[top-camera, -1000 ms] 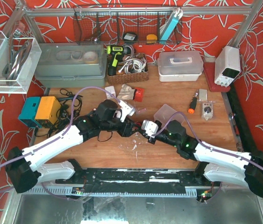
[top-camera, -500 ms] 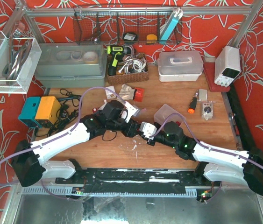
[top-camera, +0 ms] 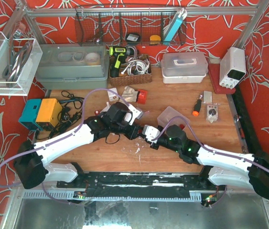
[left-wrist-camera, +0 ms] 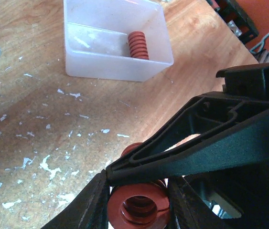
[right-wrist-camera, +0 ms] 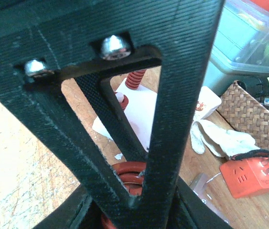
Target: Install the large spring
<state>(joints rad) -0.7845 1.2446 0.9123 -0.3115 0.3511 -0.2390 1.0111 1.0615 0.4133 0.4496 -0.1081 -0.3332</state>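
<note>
Wooden table (left-wrist-camera: 38, 109): large spring (left-wrist-camera: 137, 211) clamped in left hand (left-wrist-camera: 136, 200); right hand (right-wrist-camera: 129, 202) against it, grip unclear.

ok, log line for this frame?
left tool: shut on large spring | right tool: at same spring, grip unclear | clear bin: second spring inside

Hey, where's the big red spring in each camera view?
Top external: hidden, cannot be made out.
Left wrist: large spring bottom centre, between the fingers.
Right wrist: large spring bottom centre, partly covered.
Shared landmark: the wooden table, in all three.
</note>
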